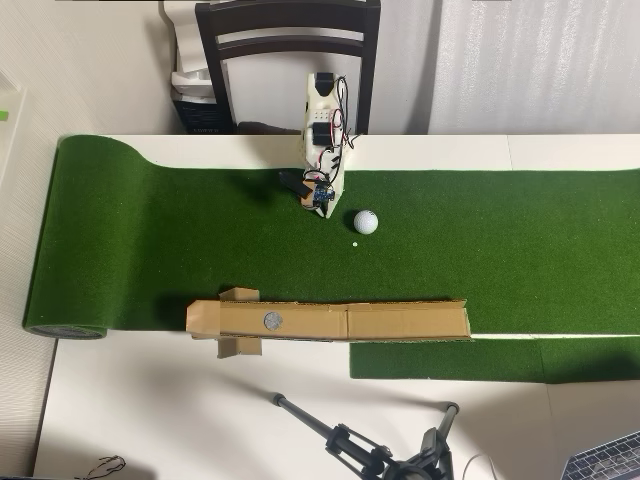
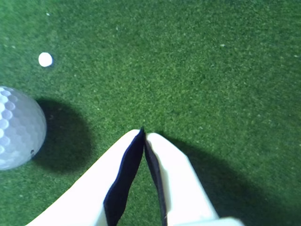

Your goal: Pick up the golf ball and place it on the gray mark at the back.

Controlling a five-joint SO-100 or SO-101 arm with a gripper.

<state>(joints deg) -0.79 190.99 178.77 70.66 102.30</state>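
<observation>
The white dimpled golf ball [image 1: 366, 221] rests on the green turf, just right of my gripper [image 1: 318, 199] in the overhead view. At the left edge of the wrist view the golf ball [image 2: 18, 127] sits apart from my gripper [image 2: 143, 133], whose two white fingers meet at the tips with nothing between them. The gray mark [image 1: 271, 321] is a small round disc on the brown cardboard strip [image 1: 400, 321], lower left of the ball in the overhead view. A tiny white dot [image 1: 354, 243] lies on the turf near the ball.
The green mat [image 1: 150, 240] covers a white table [image 1: 150, 410]. A dark chair [image 1: 288, 40] stands behind the arm. A black tripod [image 1: 370, 450] lies below the cardboard, and a laptop corner [image 1: 610, 462] shows at the bottom right.
</observation>
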